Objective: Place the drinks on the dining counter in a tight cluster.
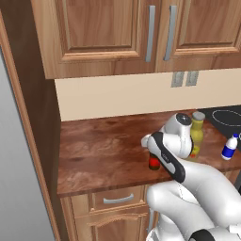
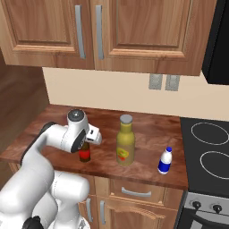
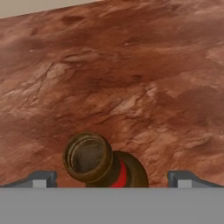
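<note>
Wood cabinets [image 2: 89, 31] and a beige wall back the reddish-brown surface [image 1: 103, 150] where a white robot arm leans in over three drinks. Its claw [image 3: 111, 181] hangs directly above the small dark brown bottle [image 2: 85, 154] with the red label, fingers spread wide to either side of the bottle's mouth and touching nothing. That bottle stands upright near the front edge of the surface; the taller olive-yellow bottle [image 2: 125, 141] with a grey cap stands just to its right, and the small white bottle [image 2: 165, 161] with a blue cap stands farther right, near the black stovetop [image 2: 210, 147]. None of the three appears to be on the dining counter yet, so the clustering looks barely begun. The brown bottle reads as rigid, smooth and probably glassy, light enough to lift but apt to slip or tip; a hold across the neck or upper shoulder, squarely centred, seems the safer choice. From both base cameras the arm's wrist covers most of the brown bottle, leaving only its red-banded base, and the hand camera cuts off the bottle's lower body and all but the fingertips [image 3: 43, 179].
</note>
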{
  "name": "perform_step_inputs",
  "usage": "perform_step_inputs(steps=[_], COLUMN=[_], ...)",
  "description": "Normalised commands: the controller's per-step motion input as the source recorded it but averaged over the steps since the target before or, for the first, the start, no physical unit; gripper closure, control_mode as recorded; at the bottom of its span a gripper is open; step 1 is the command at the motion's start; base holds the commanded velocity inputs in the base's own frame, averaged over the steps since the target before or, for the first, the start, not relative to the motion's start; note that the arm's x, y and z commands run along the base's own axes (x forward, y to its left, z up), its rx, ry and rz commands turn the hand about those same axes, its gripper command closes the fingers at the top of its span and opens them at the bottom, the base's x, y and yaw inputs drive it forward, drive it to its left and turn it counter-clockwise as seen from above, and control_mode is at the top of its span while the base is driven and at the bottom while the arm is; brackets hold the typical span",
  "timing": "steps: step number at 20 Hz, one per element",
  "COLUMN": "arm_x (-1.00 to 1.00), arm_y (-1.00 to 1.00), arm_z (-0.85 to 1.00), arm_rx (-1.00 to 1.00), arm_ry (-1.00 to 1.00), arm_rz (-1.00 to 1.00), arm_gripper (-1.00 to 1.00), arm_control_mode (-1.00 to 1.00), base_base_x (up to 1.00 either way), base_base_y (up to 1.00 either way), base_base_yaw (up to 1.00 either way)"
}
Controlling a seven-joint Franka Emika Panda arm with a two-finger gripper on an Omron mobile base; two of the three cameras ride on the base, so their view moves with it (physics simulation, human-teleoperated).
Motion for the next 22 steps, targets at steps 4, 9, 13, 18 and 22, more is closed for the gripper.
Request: perform_step_inputs(steps=[4,9,13,18,22], arm_x=[0.0,0.0,0.0,0.0,0.0], arm_y=[0.01,0.02,0.04,0.07,0.08], arm_z=[-0.09,-0.09,-0.12,-0.15,-0.18], arm_rx=[0.0,0.0,0.0,0.0,0.0], arm_ry=[-0.11,-0.1,-0.05,-0.01,0.0], arm_rz=[0.0,0.0,0.0,0.0,0.0], arm_gripper=[-1.0,-1.0,-1.0,-1.0,-1.0], arm_control_mode=[-1.0,-1.0,-1.0,-1.0,-1.0], base_base_x=[0.0,0.0,0.0,0.0,0.0], base_base_y=[0.0,0.0,0.0,0.0,0.0], base_base_yaw=[0.0,0.0,0.0,0.0,0.0])
